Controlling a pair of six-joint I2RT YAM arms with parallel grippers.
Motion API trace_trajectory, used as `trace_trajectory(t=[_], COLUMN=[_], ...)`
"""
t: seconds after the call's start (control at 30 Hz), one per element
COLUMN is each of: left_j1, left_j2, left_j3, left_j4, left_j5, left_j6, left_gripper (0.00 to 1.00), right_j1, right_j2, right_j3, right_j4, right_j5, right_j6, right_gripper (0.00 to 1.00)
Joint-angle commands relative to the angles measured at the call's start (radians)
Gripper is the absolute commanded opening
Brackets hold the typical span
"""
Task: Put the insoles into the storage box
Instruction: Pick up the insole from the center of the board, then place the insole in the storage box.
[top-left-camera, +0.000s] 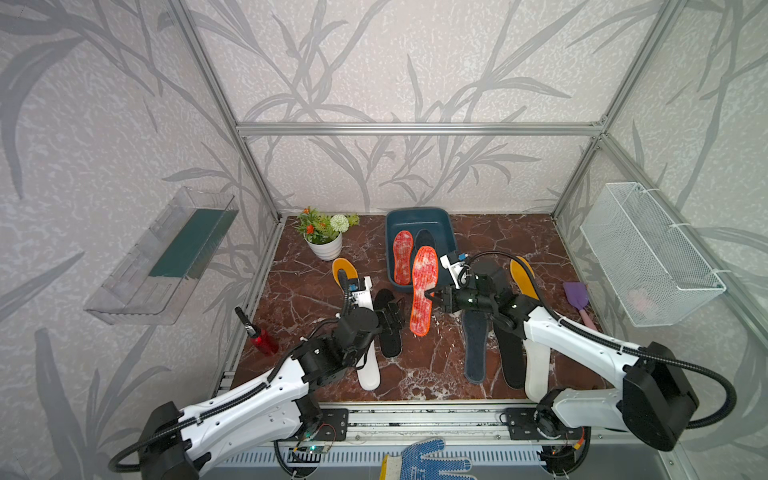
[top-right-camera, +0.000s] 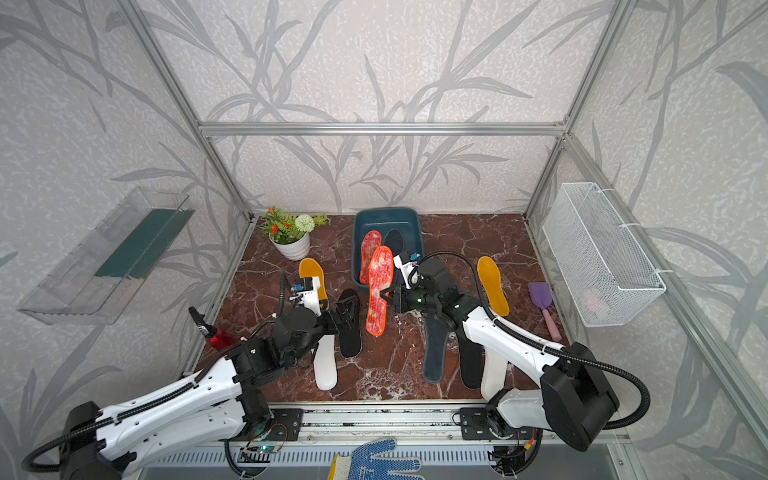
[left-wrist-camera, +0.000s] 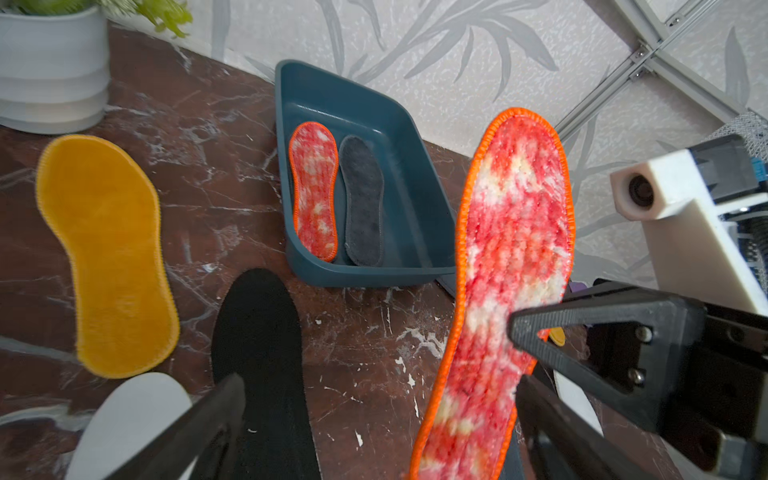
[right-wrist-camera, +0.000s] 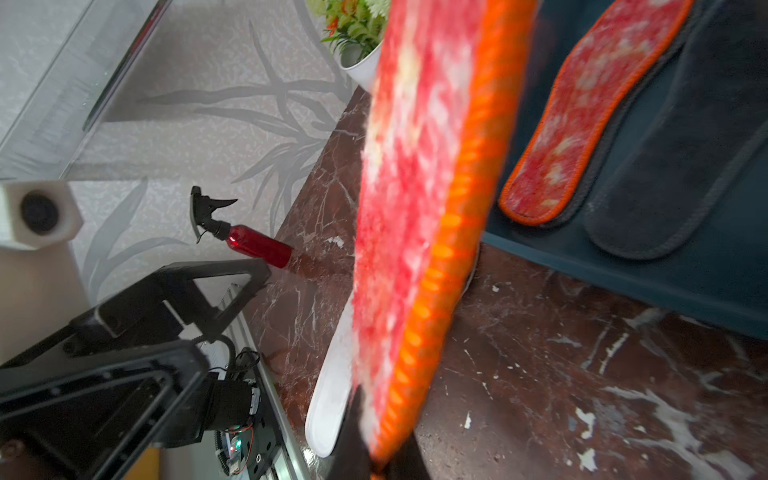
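My right gripper (top-left-camera: 434, 296) is shut on a mottled red-orange insole (top-left-camera: 424, 291), pinching its side edge and holding it up off the table in front of the storage box (top-left-camera: 419, 216). The grip shows in the right wrist view (right-wrist-camera: 374, 457). My left gripper (left-wrist-camera: 380, 386) stands open, its fingers wide apart, with the insole's lower end (left-wrist-camera: 478, 395) hanging close to one finger. A red-orange insole (top-left-camera: 403, 257) and a dark grey one (top-left-camera: 424, 239) lie in the teal box. Yellow (top-left-camera: 345, 270), black (top-left-camera: 388, 328) and white (top-left-camera: 368, 370) insoles lie under the left arm.
Yellow (top-left-camera: 524, 276), dark grey (top-left-camera: 475, 349), black (top-left-camera: 512, 357) and white (top-left-camera: 537, 370) insoles lie under the right arm. A flower pot (top-left-camera: 326, 241) stands at the back left and a red spray bottle (top-left-camera: 259, 338) at the left. A purple shovel (top-left-camera: 578, 297) lies right, near the wire basket (top-left-camera: 648, 253).
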Motion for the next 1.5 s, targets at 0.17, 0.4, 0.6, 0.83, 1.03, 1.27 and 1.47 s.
trace_trajectory(t=[0.17,0.4,0.6,0.83,1.03,1.27,1.47], left_j1=[0.005,0.005,0.005,0.005,0.005,0.005,0.005], left_j2=[-0.311,-0.614,-0.695,-0.663,-0.654,-0.651,-0.652], left_j3=[-0.031,-0.1,-0.098,-0.077,-0.072,-0.068,-0.071], left_j4=[-0.345,-0.517,-0.584,-0.581,-0.572,-0.567,-0.563], left_j5=[-0.278,-0.332,-0.334,-0.315,-0.293,-0.28,-0.273], left_j6=[-0.035,-0.105,-0.106,-0.076,-0.04,-0.026,-0.024], left_gripper=[0.99,0.98,0.97,0.97,0.97,0.97,0.97], right_j1=[-0.182,-0.212,-0.212,-0.215,-0.224,-0.225,-0.225], right_j2=[0.106,0.369,0.586,0.783,0.878,0.978,1.054], right_j3=[0.219,0.552,0.801,1.023,1.109,1.206,1.302], right_j4=[-0.182,-0.34,-0.453,-0.58,-0.618,-0.677,-0.741], right_j5=[-0.027,-0.076,-0.087,-0.078,-0.082,-0.08,-0.069], right_j6=[-0.054,-0.179,-0.234,-0.287,-0.296,-0.321,-0.347], right_gripper=[0.0,0.0,0.0,0.0,0.0,0.0,0.0])
